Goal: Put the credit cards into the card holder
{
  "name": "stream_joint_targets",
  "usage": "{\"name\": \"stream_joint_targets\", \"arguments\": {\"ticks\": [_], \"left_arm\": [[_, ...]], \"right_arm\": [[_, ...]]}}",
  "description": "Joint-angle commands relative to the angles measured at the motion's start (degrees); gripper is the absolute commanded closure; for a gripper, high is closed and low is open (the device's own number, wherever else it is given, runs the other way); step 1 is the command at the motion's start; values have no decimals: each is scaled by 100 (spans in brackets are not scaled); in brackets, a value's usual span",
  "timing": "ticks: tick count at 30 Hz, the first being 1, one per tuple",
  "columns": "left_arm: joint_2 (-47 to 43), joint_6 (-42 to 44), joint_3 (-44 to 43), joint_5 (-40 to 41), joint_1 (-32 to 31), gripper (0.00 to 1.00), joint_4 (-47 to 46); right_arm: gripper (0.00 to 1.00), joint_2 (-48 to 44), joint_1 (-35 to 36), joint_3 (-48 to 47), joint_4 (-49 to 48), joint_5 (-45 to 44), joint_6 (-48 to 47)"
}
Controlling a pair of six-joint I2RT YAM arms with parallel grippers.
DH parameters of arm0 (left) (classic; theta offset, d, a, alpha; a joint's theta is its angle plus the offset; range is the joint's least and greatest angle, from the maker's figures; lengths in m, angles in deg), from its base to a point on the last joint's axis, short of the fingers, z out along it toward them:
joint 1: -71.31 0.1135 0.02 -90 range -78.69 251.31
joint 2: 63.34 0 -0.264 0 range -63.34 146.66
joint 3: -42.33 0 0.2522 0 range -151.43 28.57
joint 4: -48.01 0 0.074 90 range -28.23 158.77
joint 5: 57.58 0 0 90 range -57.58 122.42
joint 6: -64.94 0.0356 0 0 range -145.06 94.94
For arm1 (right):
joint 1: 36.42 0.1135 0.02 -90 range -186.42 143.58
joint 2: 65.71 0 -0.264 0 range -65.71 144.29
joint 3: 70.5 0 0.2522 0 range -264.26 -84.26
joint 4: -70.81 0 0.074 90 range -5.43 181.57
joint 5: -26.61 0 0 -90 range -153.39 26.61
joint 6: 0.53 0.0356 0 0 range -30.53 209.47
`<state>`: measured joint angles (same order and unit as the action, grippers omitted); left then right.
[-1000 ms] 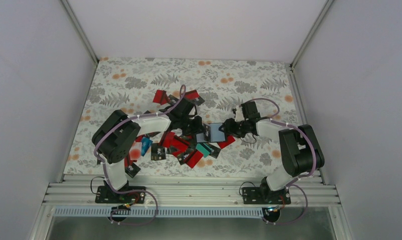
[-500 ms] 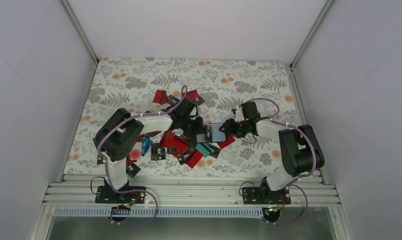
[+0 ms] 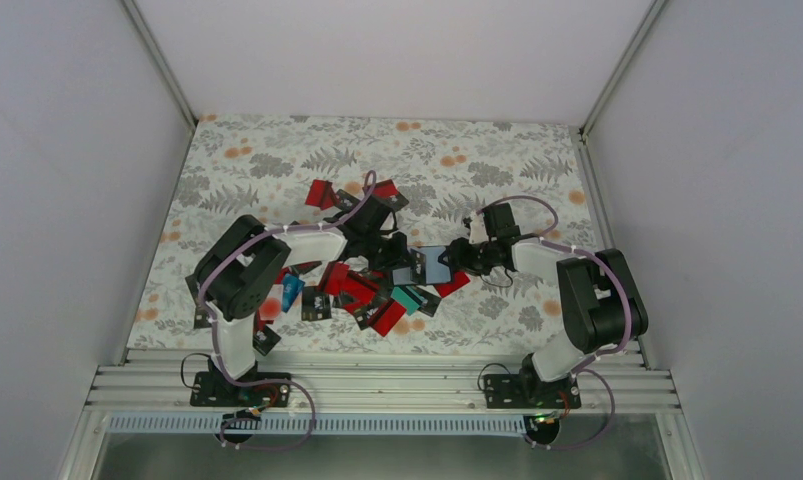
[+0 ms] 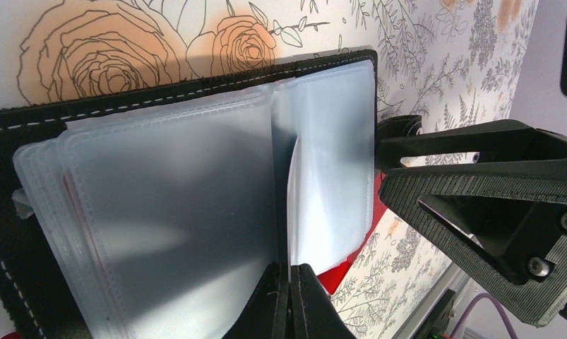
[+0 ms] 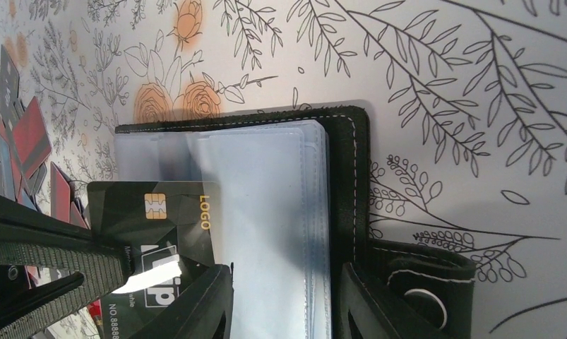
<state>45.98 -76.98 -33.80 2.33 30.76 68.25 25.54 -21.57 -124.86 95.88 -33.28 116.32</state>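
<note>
Card holder (image 3: 432, 265) lies open mid-frame in the top view, at the right edge of the credit cards (image 3: 362, 290) pile. Left gripper (image 4: 292, 286) is pinched tight on the black card (image 4: 305, 212). Right gripper (image 5: 282, 286) is half-spread over the sleeves, gripping nothing. Black card (image 5: 157, 222) sits at the pocket mouth, seating unclear. Risks: sleeve slips and the pocket flaps closed, card snags the lip, unanchored holder skids.

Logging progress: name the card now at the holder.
The black card with gold chip and LOGO print, overlapping the card holder's sleeves; the other cards lie scattered.
</note>
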Motion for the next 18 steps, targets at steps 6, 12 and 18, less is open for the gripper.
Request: {"name": "stream_joint_targets", "arguments": {"ticks": [6,12,18], "left_arm": [[176,-13,-219,-10,73,98,60],[241,-20,-269,17,107,98,28],[309,-3,-329,42,109,98,8]], "right_arm": [[59,96,-40,35,225,4,-140],[60,74,-42,66,248,31,-155],[60,45,-44,79,253,82,-154]]}}
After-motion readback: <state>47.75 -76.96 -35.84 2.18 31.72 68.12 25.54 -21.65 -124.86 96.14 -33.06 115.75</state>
